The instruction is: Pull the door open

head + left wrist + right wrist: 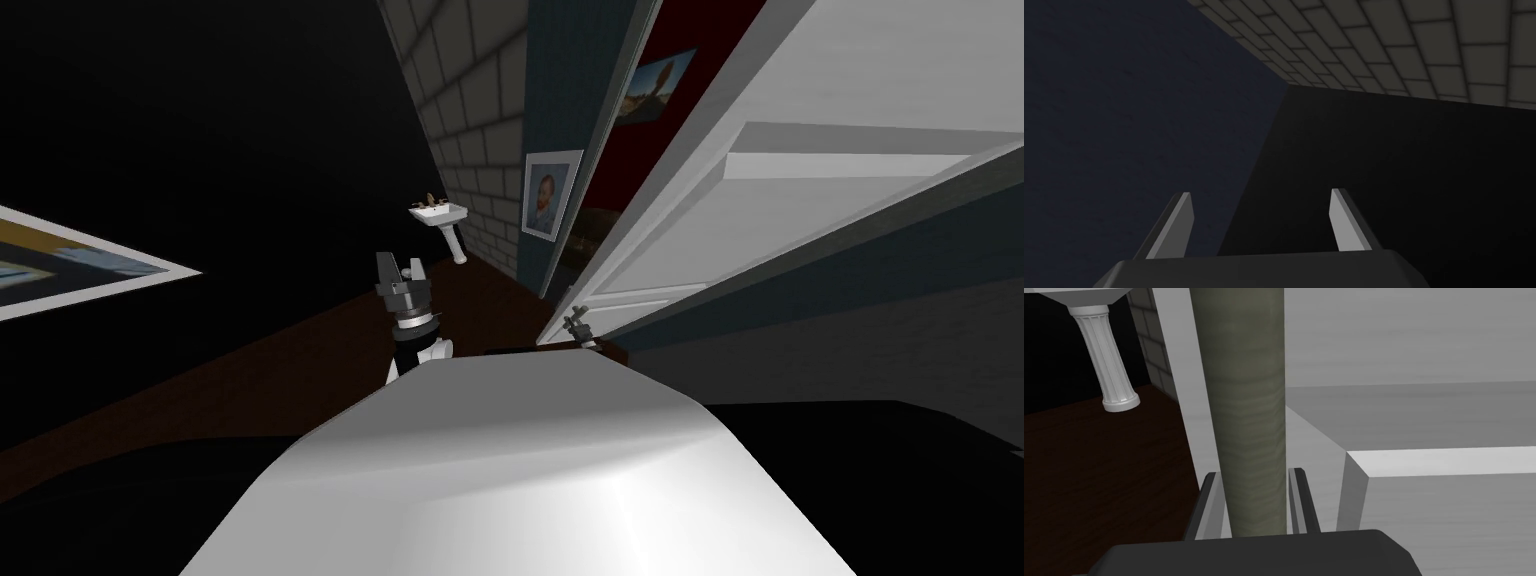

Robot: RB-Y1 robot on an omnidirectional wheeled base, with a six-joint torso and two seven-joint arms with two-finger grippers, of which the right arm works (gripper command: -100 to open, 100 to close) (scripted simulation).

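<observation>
The white panelled door [800,200] is the biggest thing here. It runs along the far side of the right pincer [1253,473], and its raised panel mouldings lie just beyond the fingers. Between the door's free edge and the blue-grey wall [560,80], a strip of dark red wall shows. The dark brown wooden floor [1099,478] lies on the other side of that pincer. It stretches away to a grey tiled wall [480,120], with a black area past the floor's far edge. A white pedestal sink [440,215] stands against the tiles, well apart from both pincers, its fluted column resting on the floor. A framed portrait [550,195] hangs on the blue-grey wall between the sink and the door. The door's handle [1249,413] is a dull olive-grey round bar that runs straight out from between the right pincer's fingers. The two blades are clamped on its sides, close to the dark gripper body. The left pincer [1260,192] is held out ahead of the chest, well apart from the door and nearer the sink. Its fingers are spread wide with nothing between them.
</observation>
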